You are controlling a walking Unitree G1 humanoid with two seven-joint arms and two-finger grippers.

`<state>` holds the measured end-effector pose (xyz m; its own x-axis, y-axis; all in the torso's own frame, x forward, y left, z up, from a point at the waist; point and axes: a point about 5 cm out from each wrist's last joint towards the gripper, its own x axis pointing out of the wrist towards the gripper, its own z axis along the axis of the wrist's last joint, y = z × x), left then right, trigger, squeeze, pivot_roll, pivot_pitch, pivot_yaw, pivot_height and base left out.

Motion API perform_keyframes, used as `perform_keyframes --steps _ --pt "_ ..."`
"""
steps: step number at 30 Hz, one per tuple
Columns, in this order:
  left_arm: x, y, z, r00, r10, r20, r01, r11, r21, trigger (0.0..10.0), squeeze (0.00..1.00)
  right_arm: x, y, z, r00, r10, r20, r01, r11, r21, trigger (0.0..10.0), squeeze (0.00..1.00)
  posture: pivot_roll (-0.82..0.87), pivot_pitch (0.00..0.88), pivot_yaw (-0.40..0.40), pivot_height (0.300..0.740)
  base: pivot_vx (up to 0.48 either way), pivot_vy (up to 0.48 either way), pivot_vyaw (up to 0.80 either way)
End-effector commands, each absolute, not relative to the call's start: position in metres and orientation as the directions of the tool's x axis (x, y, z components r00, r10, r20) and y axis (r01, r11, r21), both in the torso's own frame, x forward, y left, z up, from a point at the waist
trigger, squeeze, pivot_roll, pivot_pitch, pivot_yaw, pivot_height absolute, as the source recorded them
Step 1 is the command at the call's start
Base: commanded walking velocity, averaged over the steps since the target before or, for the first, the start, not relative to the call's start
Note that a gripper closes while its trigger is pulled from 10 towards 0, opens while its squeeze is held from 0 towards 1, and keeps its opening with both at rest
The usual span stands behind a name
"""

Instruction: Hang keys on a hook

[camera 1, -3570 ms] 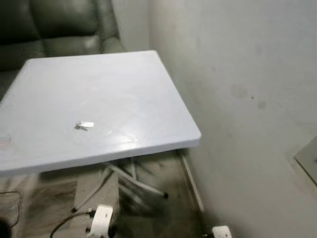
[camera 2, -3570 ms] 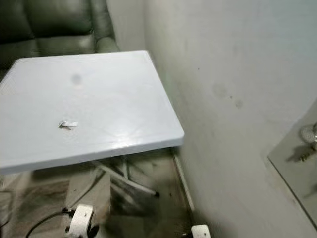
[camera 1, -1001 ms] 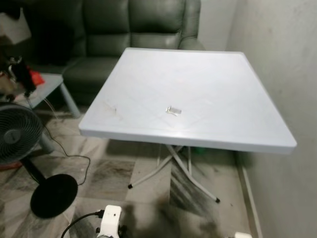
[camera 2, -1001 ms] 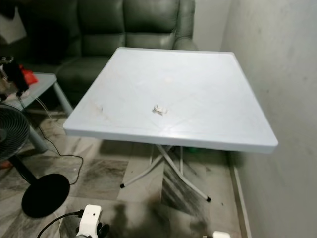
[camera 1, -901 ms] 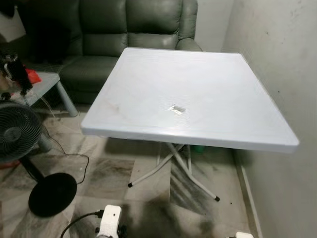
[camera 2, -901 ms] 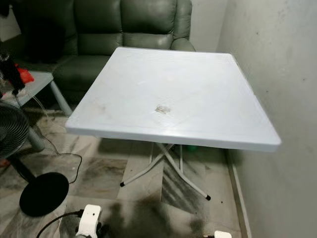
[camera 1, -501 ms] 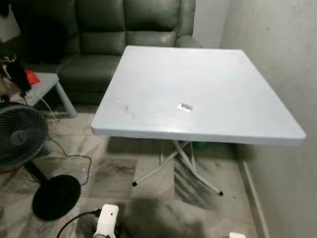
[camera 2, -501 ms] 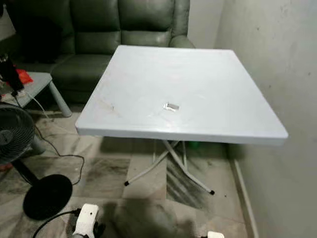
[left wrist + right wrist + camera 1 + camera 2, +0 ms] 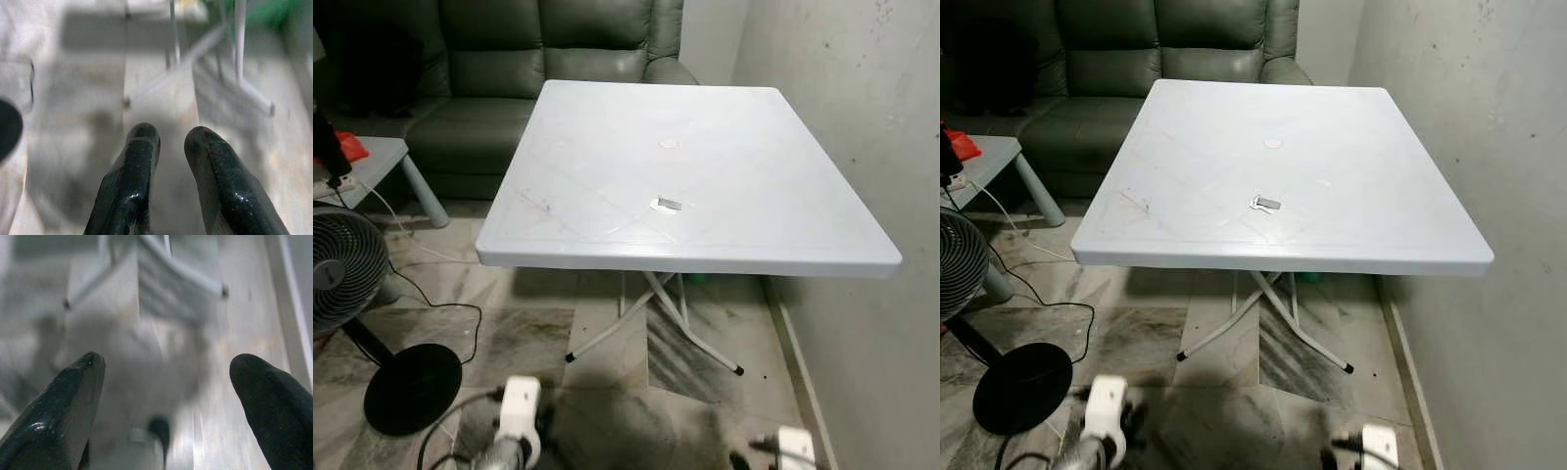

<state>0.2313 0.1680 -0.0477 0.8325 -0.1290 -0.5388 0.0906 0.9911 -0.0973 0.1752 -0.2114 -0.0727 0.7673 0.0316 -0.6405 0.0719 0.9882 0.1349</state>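
Shifting since half a second back: whole scene sliding slightly as the camera moves, keys now lying a touch higher in view. Hanging low over the marbled floor (image 9: 607, 392), both arms: left gripper (image 9: 171, 139) with fingers nearly pressed together, holding nothing; right gripper (image 9: 166, 364) spread wide, empty. Leaving open floor before the near table (image 9: 558, 257) edge, crossed white legs (image 9: 651, 318) underneath. Lying flat on the tabletop near its front middle, keys (image 9: 667, 204), small and silvery with a dark tag. Crowding the left: black fan base (image 9: 411, 389) and cable. Hemming the right: bare wall (image 9: 862, 117). Standing behind: green sofa (image 9: 509, 59).
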Motion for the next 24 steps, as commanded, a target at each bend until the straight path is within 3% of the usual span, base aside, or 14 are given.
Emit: perform_keyframes --steps 1,5,8,13,24 --pt "0.243 0.174 -0.036 0.876 -0.111 -0.469 0.072 0.992 -0.101 10.0 0.0 0.185 -0.213 -0.065 0.812 0.028 -0.583 0.07 0.987 0.145 10.0 0.0 -0.04 0.0 -0.016 0.74 0.0 0.0 0.0" --pt "0.274 0.17 -0.003 0.95 -0.118 -0.29 0.086 0.989 -0.119 10.0 0.0 0.216 -0.213 -0.041 0.898 0.029 -0.438 0.037 0.989 0.141 10.0 0.0 -0.04 0.0 -0.011 0.74 0.0 0.0 0.0" --pt "0.28 0.167 0.004 0.958 -0.132 -0.254 0.109 0.989 -0.103 10.0 0.0 0.223 -0.212 -0.035 0.914 0.033 -0.405 0.025 0.99 0.137 10.0 0.0 -0.04 0.0 -0.012 0.74 0.0 0.0 0.0" --pt "0.298 0.155 0.041 0.976 -0.209 -0.064 0.202 0.974 -0.102 10.0 0.0 0.253 -0.201 0.0 0.974 0.097 -0.206 -0.076 0.991 0.109 10.0 0.0 -0.04 0.0 -0.005 0.74 0.0 0.0 0.0" --pt "0.309 0.15 0.095 0.963 -0.241 0.12 0.253 0.963 -0.095 10.0 0.0 0.276 -0.183 0.062 0.986 0.157 0.062 -0.164 0.98 0.115 10.0 0.0 -0.04 0.0 -0.002 0.74 0.0 0.0 0.0"
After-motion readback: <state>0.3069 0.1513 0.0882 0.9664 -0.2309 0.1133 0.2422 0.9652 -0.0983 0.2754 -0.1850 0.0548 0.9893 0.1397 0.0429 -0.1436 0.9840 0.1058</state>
